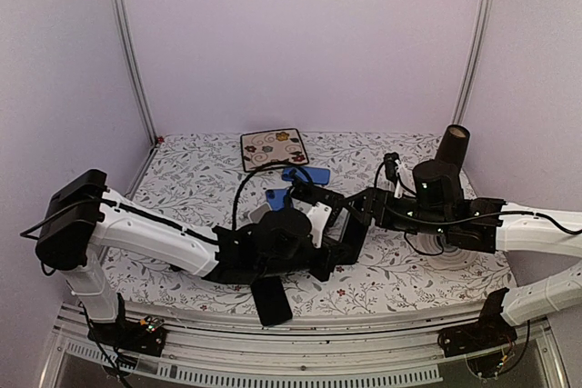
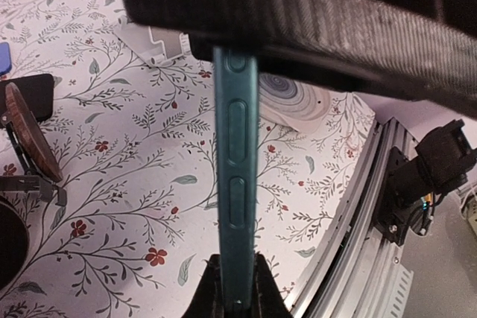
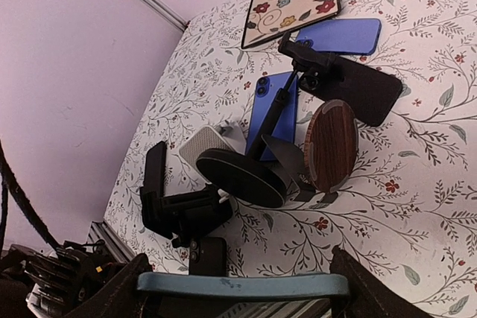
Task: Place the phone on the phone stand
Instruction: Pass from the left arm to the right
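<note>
A phone in a teal case [image 2: 237, 147] is held edge-on above the table, and both grippers grip it. My left gripper [image 2: 235, 292] is shut on its lower end. My right gripper [image 3: 242, 288] is shut across it, one finger at each end of the teal edge [image 3: 242, 286]. In the top view the grippers meet at the table's middle, left [image 1: 329, 252] and right [image 1: 350, 215]. A phone stand with a round black base [image 3: 240, 176], a thin arm and a clamp stands beyond, beside a wooden disc holder [image 3: 330, 145].
On the floral table [image 1: 182, 179] lie two blue phones [image 3: 339, 35] [image 3: 270, 106] and a black phone [image 3: 373, 93] at the front edge. There are also a folded black stand [image 3: 179, 202], a white mesh block [image 3: 209, 150], a patterned mat [image 1: 274, 148] and a spiral disc [image 2: 298, 98].
</note>
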`<state>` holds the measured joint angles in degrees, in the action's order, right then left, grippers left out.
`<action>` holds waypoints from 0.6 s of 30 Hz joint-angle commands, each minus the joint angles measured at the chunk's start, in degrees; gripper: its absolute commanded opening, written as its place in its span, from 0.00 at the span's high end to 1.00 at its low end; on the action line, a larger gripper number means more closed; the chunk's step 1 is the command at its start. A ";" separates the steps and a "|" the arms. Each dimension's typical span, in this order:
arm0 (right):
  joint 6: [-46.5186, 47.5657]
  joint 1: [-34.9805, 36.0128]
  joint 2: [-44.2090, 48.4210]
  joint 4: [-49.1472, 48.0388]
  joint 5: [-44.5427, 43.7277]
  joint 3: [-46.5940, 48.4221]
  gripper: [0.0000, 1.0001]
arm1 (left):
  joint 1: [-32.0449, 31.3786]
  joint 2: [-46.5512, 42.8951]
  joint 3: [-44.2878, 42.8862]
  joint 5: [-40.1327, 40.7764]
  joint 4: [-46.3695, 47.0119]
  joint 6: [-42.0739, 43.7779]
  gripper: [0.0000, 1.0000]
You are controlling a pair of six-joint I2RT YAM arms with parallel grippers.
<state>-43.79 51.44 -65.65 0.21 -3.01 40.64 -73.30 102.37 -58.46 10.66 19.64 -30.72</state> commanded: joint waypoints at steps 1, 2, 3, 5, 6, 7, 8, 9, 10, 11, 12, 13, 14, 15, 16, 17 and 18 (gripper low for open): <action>0.12 0.16 0.11 0.65 -2.28 0.03 0.54 | -0.87 0.72 -2.88 1.18 1.46 0.42 1.00; 0.32 0.20 0.28 0.91 -2.42 0.12 0.58 | -0.88 0.77 -2.89 1.21 1.38 0.38 0.99; 0.61 0.21 0.45 1.25 -2.58 0.32 0.62 | -0.87 0.84 -2.83 1.29 1.41 0.20 0.94; 1.02 0.19 0.75 2.15 -3.06 0.87 0.67 | -0.86 0.90 -2.80 1.30 1.45 0.04 0.85; 1.19 0.22 0.89 2.72 -3.39 1.19 0.69 | -0.86 0.90 -2.77 1.24 1.40 -0.08 0.81; 1.53 0.24 1.06 3.13 -3.67 1.41 0.70 | -0.88 0.90 -2.66 1.07 1.49 -0.12 0.74; 1.74 0.22 1.31 3.52 -3.94 1.59 0.71 | -0.88 0.90 -2.59 0.98 1.66 -0.17 0.67; 1.98 0.21 1.45 3.72 -4.11 1.72 0.72 | -0.83 0.86 -2.40 0.95 1.84 -0.21 0.62; 2.44 0.20 1.56 3.91 -4.34 1.96 0.72 | -0.88 0.76 -2.20 0.95 1.96 -0.37 0.56; 2.82 0.11 1.65 4.31 -4.64 2.16 0.72 | -0.87 0.51 -2.00 0.97 2.02 -0.41 0.50; 3.46 -0.19 1.66 4.77 -4.79 2.53 0.72 | -0.88 0.33 -1.76 1.14 2.14 -0.52 0.45; 3.91 -0.64 1.62 5.34 -4.64 2.76 0.73 | -0.88 0.05 -1.55 1.23 2.20 -0.61 0.41; 4.69 -1.40 1.65 5.78 -4.38 3.01 0.73 | -0.88 -0.31 -0.99 1.39 2.16 -0.76 0.38; 5.38 -2.14 1.78 6.19 -4.03 3.19 0.73 | -0.86 -0.73 -0.45 1.57 2.21 -0.79 0.33; 5.84 -2.75 1.90 6.48 -3.92 3.34 0.73 | -0.84 -1.24 0.02 1.79 2.32 -0.98 0.28; 6.82 -3.41 2.04 7.01 -3.98 3.51 0.73 | -0.85 -1.88 0.66 2.04 2.29 -1.08 0.24; 7.43 -4.08 2.17 7.56 -4.20 3.78 0.74 | -0.86 -2.49 1.23 2.37 2.33 -1.28 0.20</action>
<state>-39.77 49.82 -65.47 7.14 -6.09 41.10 -73.58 102.69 -59.16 11.64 20.86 -31.68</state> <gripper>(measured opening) 0.763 0.746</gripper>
